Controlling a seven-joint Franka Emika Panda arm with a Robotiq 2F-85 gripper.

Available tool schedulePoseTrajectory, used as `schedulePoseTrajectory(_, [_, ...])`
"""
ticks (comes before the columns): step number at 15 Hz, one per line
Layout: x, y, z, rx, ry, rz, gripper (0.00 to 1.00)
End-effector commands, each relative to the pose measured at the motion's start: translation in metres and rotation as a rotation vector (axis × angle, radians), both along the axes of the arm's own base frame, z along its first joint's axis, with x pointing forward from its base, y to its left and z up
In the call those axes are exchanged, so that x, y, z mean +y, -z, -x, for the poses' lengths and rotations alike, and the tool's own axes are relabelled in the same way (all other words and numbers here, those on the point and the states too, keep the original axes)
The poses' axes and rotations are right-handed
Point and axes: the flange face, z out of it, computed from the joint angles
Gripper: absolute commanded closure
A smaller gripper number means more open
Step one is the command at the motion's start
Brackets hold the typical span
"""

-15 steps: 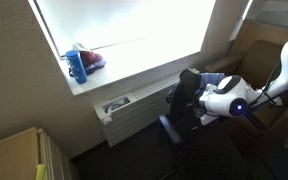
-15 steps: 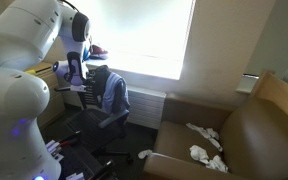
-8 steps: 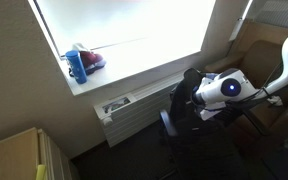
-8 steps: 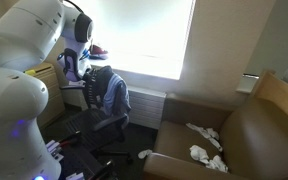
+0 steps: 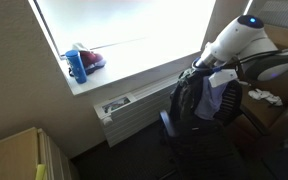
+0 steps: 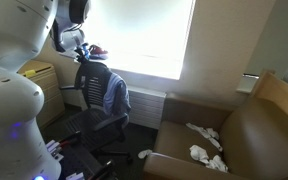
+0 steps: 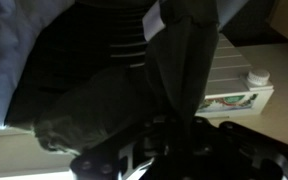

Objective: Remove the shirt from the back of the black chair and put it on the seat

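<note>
**Gripper** (image 5: 200, 70) at the top edge of the black chair (image 5: 182, 108) back, probably because the draped cloth is easiest to catch there. The shirt (image 6: 115, 95) hangs over the backrest and is not yet on the seat (image 6: 104, 121). In the wrist view, dark fabric runs down to the jaws, but shadow hides whether they are apart or clamped. Count — one chair, one shirt, one blue bottle (image 5: 77, 67) on the windowsill (image 5: 134, 72).

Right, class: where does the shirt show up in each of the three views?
Exterior view: shirt draped on the black chair, right of centre.
Exterior view: shirt left of centre.
Wrist view: dark green, from the centre down to the jaws.
Shared landmark: white heater.
</note>
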Motion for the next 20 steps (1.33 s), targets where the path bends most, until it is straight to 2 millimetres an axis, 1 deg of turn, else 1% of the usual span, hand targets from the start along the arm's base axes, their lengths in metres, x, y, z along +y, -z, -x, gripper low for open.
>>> schedulePoseTrajectory(1, [-0.003, -0.098, 0.019, -0.099, 0.017, -0.061, 0.99])
schedulePoseTrajectory(4, [-0.003, -0.189, 0.041, -0.256, 0.059, -0.131, 0.99])
schedulePoseTrajectory(7, [-0.007, -0.276, 0.081, -0.408, 0.141, -0.208, 0.99])
schedulePoseTrajectory(8, [-0.013, -0.302, 0.097, -0.458, 0.168, -0.232, 0.99])
schedulePoseTrajectory(9, [-0.015, -0.327, 0.114, -0.490, 0.198, -0.239, 0.99])
schedulePoseTrajectory(10, [-0.020, -0.348, 0.134, -0.509, 0.216, -0.227, 0.99])
schedulePoseTrajectory(11, [-0.029, -0.366, 0.153, -0.517, 0.230, -0.209, 0.99])
schedulePoseTrajectory(13, [-0.043, -0.400, 0.194, -0.460, 0.251, -0.167, 0.99])
schedulePoseTrajectory(15, [-0.062, -0.415, 0.217, -0.405, 0.290, -0.091, 0.99])
schedulePoseTrajectory(16, [-0.070, -0.418, 0.223, -0.377, 0.318, -0.048, 0.99])
schedulePoseTrajectory(18, [-0.090, -0.401, 0.219, -0.324, 0.375, 0.055, 0.99])
schedulePoseTrajectory(19, [-0.103, -0.388, 0.212, -0.280, 0.383, 0.090, 0.99])
schedulePoseTrajectory(20, [-0.111, -0.367, 0.202, -0.233, 0.401, 0.126, 0.99])
